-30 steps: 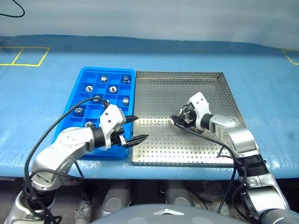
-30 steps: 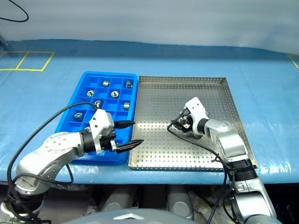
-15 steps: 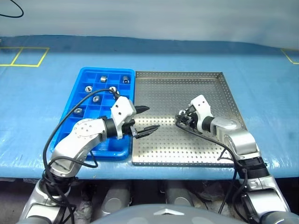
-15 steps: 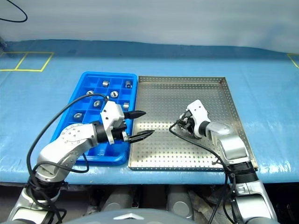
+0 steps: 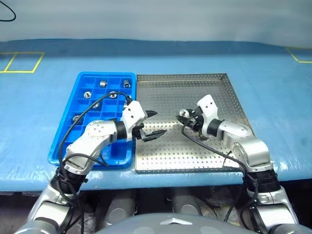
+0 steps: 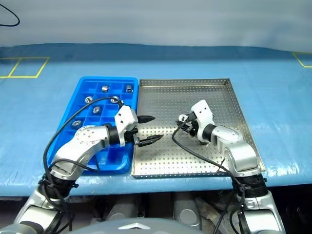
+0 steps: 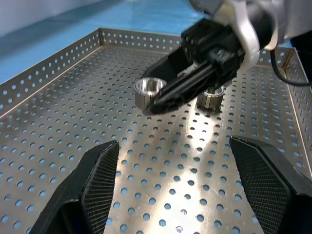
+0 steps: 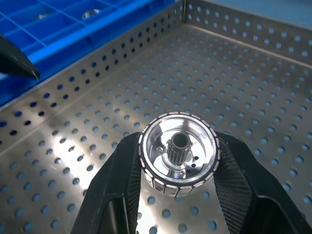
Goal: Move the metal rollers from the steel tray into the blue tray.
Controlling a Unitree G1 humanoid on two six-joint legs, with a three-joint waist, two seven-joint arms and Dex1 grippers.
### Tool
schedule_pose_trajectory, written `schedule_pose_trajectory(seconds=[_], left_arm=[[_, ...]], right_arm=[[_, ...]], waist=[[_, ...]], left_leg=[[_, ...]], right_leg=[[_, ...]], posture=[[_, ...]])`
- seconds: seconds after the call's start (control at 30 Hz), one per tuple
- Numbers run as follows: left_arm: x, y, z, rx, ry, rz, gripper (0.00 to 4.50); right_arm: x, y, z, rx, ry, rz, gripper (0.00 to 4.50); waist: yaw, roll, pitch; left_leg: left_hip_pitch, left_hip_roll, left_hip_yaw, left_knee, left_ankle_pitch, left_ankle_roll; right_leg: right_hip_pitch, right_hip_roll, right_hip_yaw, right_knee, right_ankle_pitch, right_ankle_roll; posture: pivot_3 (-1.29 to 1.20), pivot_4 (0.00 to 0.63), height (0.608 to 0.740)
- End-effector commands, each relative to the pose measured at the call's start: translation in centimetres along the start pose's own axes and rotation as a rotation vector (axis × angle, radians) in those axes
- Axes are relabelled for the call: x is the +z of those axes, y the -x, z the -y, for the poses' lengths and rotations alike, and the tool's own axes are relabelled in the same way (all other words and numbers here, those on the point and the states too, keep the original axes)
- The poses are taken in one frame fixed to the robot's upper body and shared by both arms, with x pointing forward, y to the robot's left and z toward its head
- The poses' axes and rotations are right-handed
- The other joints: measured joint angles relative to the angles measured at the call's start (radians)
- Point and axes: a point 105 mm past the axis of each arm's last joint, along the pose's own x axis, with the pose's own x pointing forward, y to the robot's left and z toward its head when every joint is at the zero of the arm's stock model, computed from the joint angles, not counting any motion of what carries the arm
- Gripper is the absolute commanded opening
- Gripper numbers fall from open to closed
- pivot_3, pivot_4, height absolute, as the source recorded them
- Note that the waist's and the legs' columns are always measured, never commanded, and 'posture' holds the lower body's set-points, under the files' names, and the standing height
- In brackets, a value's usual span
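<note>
My right gripper (image 5: 185,117) is shut on a metal roller (image 8: 179,153), a shiny ribbed ring with a toothed hub, held a little above the steel tray (image 5: 195,156). Its black fingers (image 8: 122,180) clamp the roller from both sides. In the left wrist view this held roller (image 7: 150,90) hangs off the floor, and a second roller (image 7: 210,97) stands on the tray behind it. My left gripper (image 5: 157,123) is open and empty over the left part of the steel tray, pointing at the right gripper. The blue tray (image 5: 63,146) lies to the left with several rollers (image 5: 103,83) in its compartments.
Both trays sit side by side on a pale blue table cover (image 5: 273,83). A black cable (image 5: 97,105) loops from my left wrist over the blue tray. Another cable (image 5: 209,148) trails from the right wrist across the steel tray's floor.
The right gripper has shut on a roller, lifted it and drifted left. The left gripper, still open, has moved right from the blue tray's near corner onto the steel tray. The view has shifted slightly.
</note>
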Motion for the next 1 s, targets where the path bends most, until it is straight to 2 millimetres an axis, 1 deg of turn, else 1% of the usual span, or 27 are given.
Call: schedule_pose_trajectory(seconds=[0.03,0.07,0.2,0.23,0.37,0.53,0.73,0.87,1.0], left_arm=[[1.0,1.5,0.4,0.004,-0.028,0.021,3.96],[1.0,1.8,0.6,0.005,-0.027,0.021,3.96],[0.6,4.6,1.0,0.066,-0.037,-0.014,3.96],[0.7,5.0,1.1,0.077,-0.041,-0.017,3.96],[1.5,8.2,0.3,0.234,-0.067,-0.022,3.96],[1.8,11.0,0.0,0.4,-0.074,-0.029,3.96],[1.4,12.9,0.9,0.519,-0.041,-0.048,3.96],[0.8,13.6,1.4,0.586,-0.004,-0.055,3.96],[0.6,14.0,1.4,0.654,0.033,-0.03,3.96]], right_arm=[[3.2,0.1,-0.9,0.052,0.053,0.105,1.92],[3.5,-0.1,-1.2,0.068,0.058,0.11,1.92],[4.5,-1.1,-3.9,0.229,0.111,0.119,1.92],[4.6,-1.2,-4.2,0.253,0.116,0.12,1.92],[4.6,-2.3,-6.8,0.401,0.153,0.106,1.92],[4.6,-4.1,-8.4,0.486,0.169,0.098,1.92],[5.1,-6.9,-8.6,0.478,0.185,0.102,1.92],[5.9,-8.3,-9.7,0.515,0.154,0.138,1.92],[6.5,-10.1,-10.7,0.526,0.132,0.176,1.92]], waist=[[-0.001,0.0,0.0],[0.0,0.0,0.0],[-0.001,0.001,0.0],[0.001,0.001,0.0],[0.013,0.0,0.001],[0.042,0.001,0.001],[0.075,0.001,0.001],[0.09,0.001,0.001],[0.097,0.001,0.001]], left_leg=[[0.0,0.0,0.0,0.0,0.0,0.0],[0.0,0.0,0.0,0.0,0.0,0.0],[0.0,0.0,0.0,-0.001,0.0,0.0],[0.0,0.0,0.0,-0.001,0.0,-0.001],[0.0,0.001,-0.001,-0.001,0.0,-0.001],[0.0,0.0,-0.002,-0.001,0.001,-0.004],[0.0,-0.001,-0.004,-0.002,0.002,-0.006],[0.0,-0.001,-0.005,-0.004,0.003,-0.007],[0.0,-0.001,-0.008,-0.005,0.004,-0.01]], right_leg=[[0.0,0.0,0.0,0.0,0.0,0.0],[0.0,0.0,0.0,0.0,0.0,0.0],[-0.001,-0.002,0.0,0.0,0.0,0.0],[-0.001,-0.002,0.0,0.0,0.0,-0.001],[-0.001,-0.002,-0.001,0.0,-0.001,-0.001],[-0.001,-0.001,-0.002,0.0,-0.001,-0.001],[0.0,0.0,-0.003,0.0,-0.001,-0.001],[-0.001,0.0,-0.004,0.0,-0.001,-0.002],[-0.001,0.002,-0.004,0.0,-0.002,-0.003]], posture=[[-0.11,0.15,0.74],[-0.1,0.15,0.74],[-0.06,0.15,0.74],[-0.05,0.15,0.74],[0.01,0.15,0.74],[0.08,0.15,0.74],[0.15,0.15,0.74],[0.17,0.15,0.74],[0.18,0.15,0.74]])
